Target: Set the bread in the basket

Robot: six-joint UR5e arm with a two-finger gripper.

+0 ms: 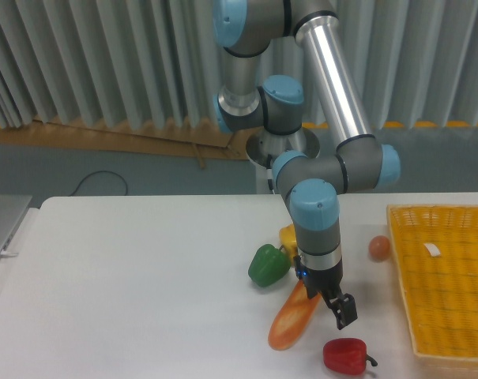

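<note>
gripper point(334, 304) is hanging low over the white table point(128, 292), fingers pointing down and tilted toward the right. it has let go of the bread, jaws wide open above the loaf; the upper end of the bread point(292, 321) is partly hidden behind the wrist. one dark finger point(345, 312) is sticking out below and right of the loaf.

bread is slanting, upper end below the gripper, lower end pointing down-left toward the front of the table. can't tell if that lower tip is resting on the surface or just above it.

green pepper point(269, 264) is sitting just left of the arm, yellow pepper point(288, 236) is peeking out behind the wrist, touching or nearly touching the green one. red pepper point(348, 356) is lying near the front edge, below the gripper, close to the bread but apart from it. small orange-pink ball point(378, 248) is resting just left of the basket point(444, 276). basket is sitting at the right edge of the table, well apart from the bread, with a white tag point(432, 249) inside.
</note>
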